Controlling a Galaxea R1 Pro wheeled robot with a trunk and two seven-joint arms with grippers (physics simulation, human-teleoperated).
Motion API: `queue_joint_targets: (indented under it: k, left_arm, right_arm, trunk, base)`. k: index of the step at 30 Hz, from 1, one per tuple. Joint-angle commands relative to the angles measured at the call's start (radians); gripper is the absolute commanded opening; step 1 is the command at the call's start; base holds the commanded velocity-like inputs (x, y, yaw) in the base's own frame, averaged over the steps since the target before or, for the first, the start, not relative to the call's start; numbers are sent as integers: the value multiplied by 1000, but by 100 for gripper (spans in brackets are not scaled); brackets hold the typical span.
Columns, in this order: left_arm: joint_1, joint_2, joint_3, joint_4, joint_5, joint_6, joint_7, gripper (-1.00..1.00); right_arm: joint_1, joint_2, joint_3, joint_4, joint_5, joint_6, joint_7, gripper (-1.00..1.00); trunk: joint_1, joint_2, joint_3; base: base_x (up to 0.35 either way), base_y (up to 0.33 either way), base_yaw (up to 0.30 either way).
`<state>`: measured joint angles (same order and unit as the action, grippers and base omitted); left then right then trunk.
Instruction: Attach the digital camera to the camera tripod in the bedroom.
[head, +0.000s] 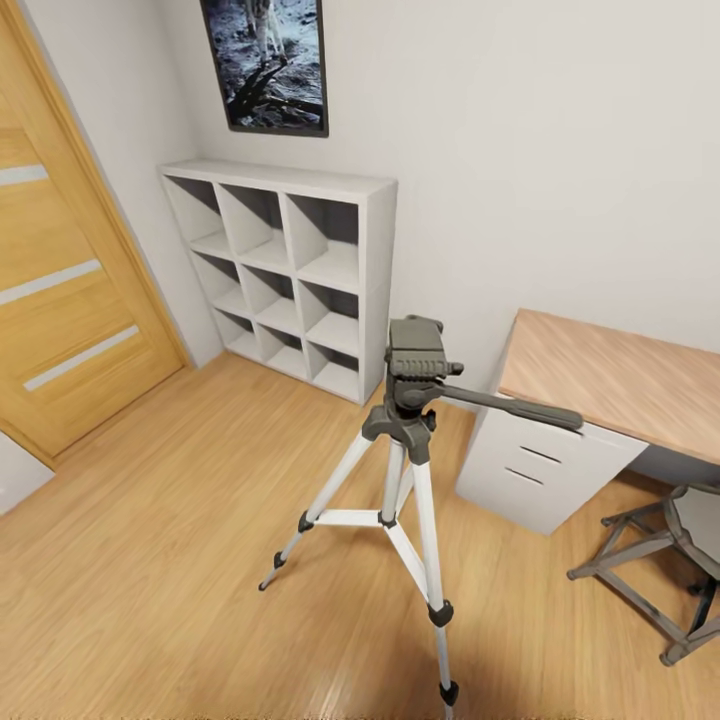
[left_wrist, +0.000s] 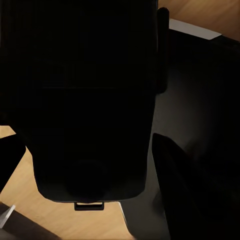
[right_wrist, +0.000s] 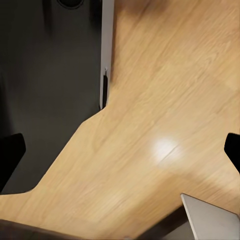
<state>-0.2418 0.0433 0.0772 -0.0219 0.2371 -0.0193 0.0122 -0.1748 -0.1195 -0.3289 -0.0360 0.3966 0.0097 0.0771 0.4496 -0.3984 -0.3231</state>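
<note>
The camera tripod (head: 409, 470) stands on the light wood floor in the middle of the head view, its silver legs spread. Its dark grey head (head: 416, 356) is bare on top, and the black pan handle (head: 512, 406) points right toward the desk. In the left wrist view a black boxy body, the digital camera (left_wrist: 90, 110), sits between the dark fingers (left_wrist: 172, 190) of my left gripper (left_wrist: 92, 170), which is shut on it. My right gripper (right_wrist: 120, 150) hangs open over the plank floor with nothing between its fingers.
A white cube shelf (head: 290, 270) stands against the wall behind the tripod, under a framed picture (head: 270, 60). To the right are a wood-topped desk (head: 620, 385) with white drawers and a grey stool (head: 680, 560). A wooden door (head: 60, 280) is at left.
</note>
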Motion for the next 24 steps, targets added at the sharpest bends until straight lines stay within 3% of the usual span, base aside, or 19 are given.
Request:
queue_joint_targets:
  k: [1, 24]
  left_arm:
    - [-1, 0, 7, 0, -2, -2, 2, -100]
    - [-1, 0, 7, 0, -2, -2, 2, -100]
  right_arm:
    - [0, 0, -9, -1, 8, 1, 4, 100]
    - [0, 0, -9, -1, 4, 5, 4, 100]
  trunk:
    - [0, -2, -3]
    - [0, -2, -41]
  base:
    - [0, 0, 0]
    - [0, 0, 0]
